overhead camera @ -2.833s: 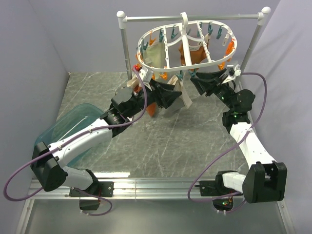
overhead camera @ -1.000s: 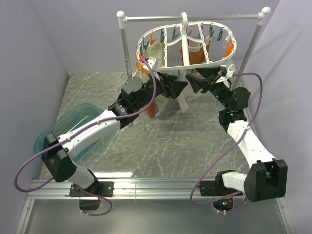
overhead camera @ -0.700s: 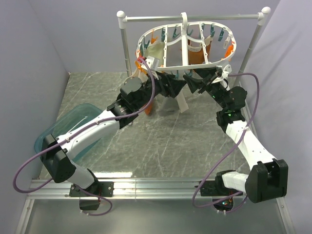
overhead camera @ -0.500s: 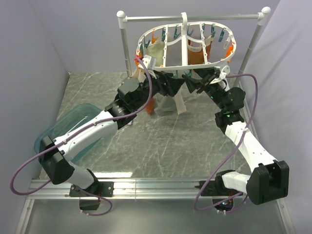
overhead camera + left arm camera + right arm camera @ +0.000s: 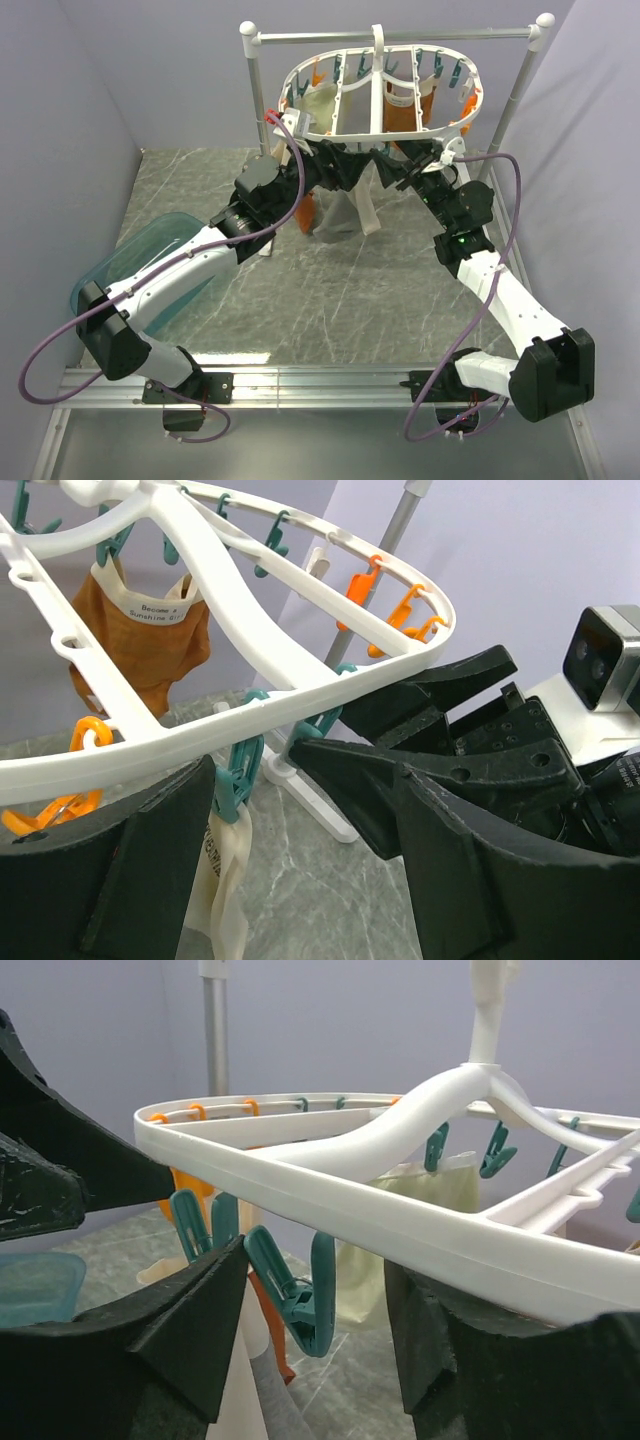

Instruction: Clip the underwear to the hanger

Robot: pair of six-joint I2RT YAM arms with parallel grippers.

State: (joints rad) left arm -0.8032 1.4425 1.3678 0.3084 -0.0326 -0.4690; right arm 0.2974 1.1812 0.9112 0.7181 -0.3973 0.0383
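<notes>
The underwear (image 5: pixel 345 210) hangs limp under the near rim of the hanger (image 5: pixel 378 90), above the bench (image 5: pixel 330 290), and from where I stand its cream top edge seems to be nipped in a teal peg (image 5: pixel 237 775). The left pincer (image 5: pixel 352 168) has its jaws well apart on either side of that peg and cloth, gripping nothing. The right pincer (image 5: pixel 400 168), nose to nose with it, is likewise spread wide just under the rim, with nothing in its hold.

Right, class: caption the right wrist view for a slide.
Open jaws flank a teal peg hanging beneath the white hanger rim.
</notes>
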